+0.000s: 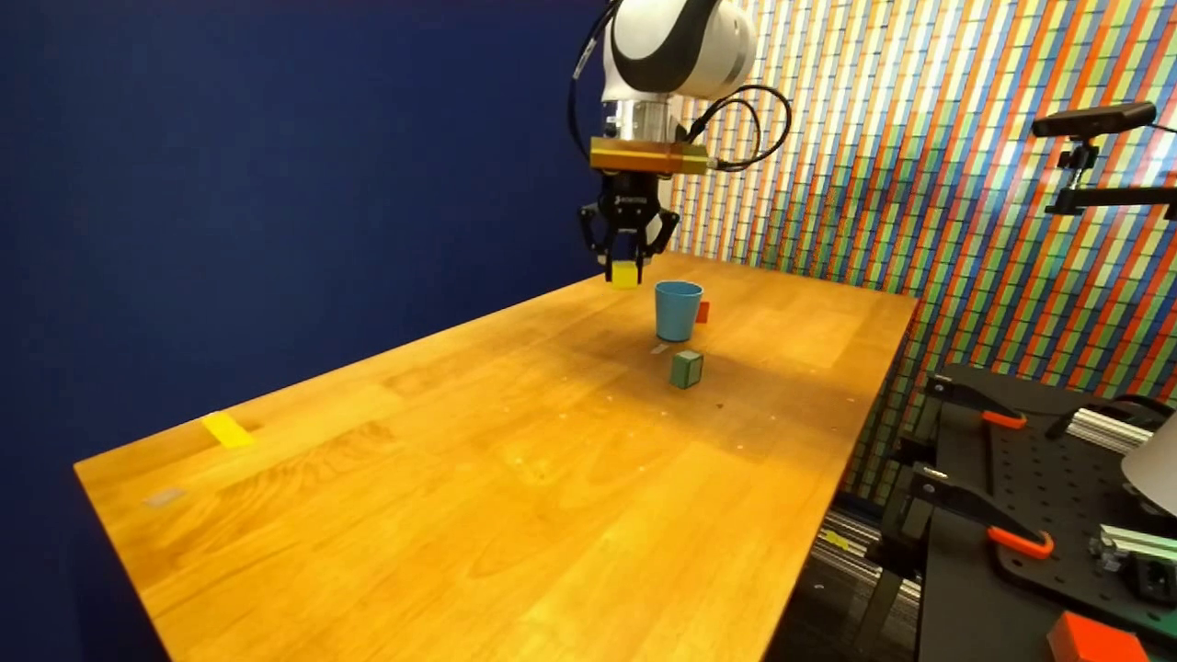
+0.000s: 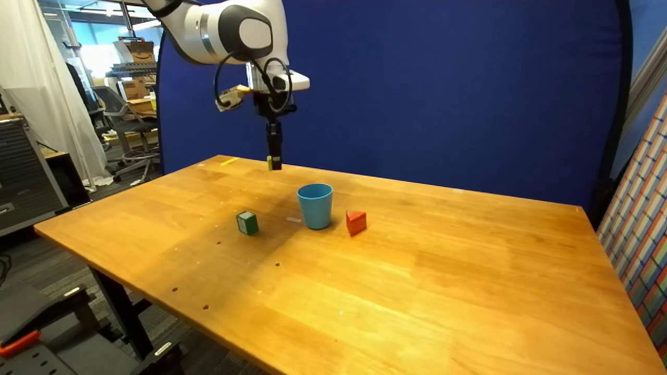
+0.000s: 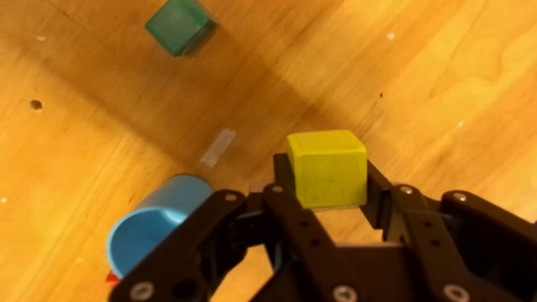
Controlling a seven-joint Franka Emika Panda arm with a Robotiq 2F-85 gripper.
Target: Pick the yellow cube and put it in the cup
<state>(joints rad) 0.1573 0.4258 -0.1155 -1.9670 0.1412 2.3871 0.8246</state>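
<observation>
Yellow cube (image 3: pixel 329 178) in claw (image 1: pixel 624 268) — no lettering visible

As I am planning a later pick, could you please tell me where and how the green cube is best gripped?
Probably by two opposite upright sides, coming straight down from above: the green cube rests on the table with flat faces, apart from the cup. The gripper would first need to release the yellow cube.

The yellow cube (image 3: pixel 330 179) hangs in mid-air, pinched in the gripper (image 1: pixel 624 268); the cup (image 1: pixel 678 313), blue and tapered, stands upright, mouth up, at four o'clock from the cube in an exterior view.
</observation>
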